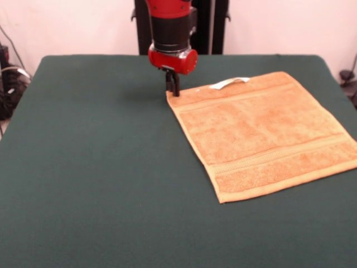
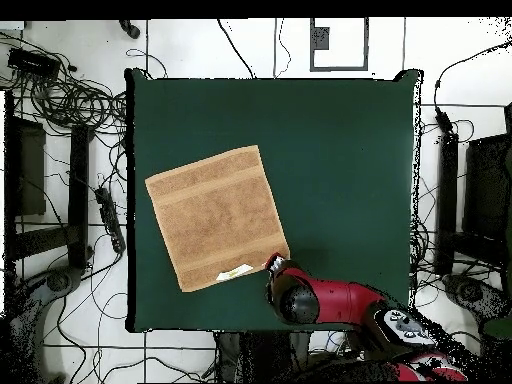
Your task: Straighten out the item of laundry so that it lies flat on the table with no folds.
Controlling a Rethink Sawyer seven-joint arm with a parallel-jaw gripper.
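The tan-orange towel (image 1: 261, 132) lies spread out flat on the dark green table (image 1: 100, 167), on the right side in the front view, with woven bands near two edges and a white tag (image 1: 229, 83) at its far edge. In the overhead view the towel (image 2: 216, 216) lies left of centre. My gripper (image 1: 172, 88) stands low at the towel's far left corner, its dark fingers close together at that corner; whether they pinch the cloth is not visible. In the overhead view the gripper (image 2: 274, 264) is at the towel's lower right corner.
Cables and equipment lie on the floor around the table (image 2: 60, 100). The robot's pedestal (image 1: 181, 22) stands at the far table edge. The towel's right corner reaches close to the table's right edge in the front view.
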